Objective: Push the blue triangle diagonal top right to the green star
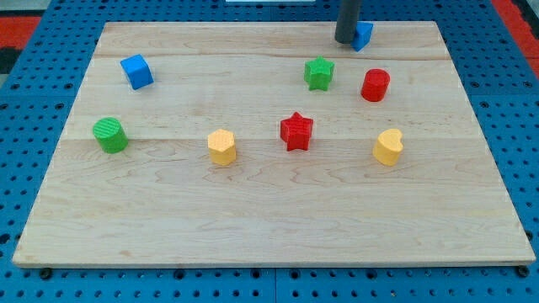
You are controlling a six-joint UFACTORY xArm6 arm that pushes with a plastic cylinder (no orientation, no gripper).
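Half of the blue triangle hides behind my tip; no jaws show.

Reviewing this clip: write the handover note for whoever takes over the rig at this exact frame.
My tip is at the view's top, touching the left side of the blue triangle.
The blue triangle lies up and to the right of the green star, apart from it, near the board's top edge.
Done: triangle sits diagonally top right of the star.
Left: little, perhaps a small nudge closer.
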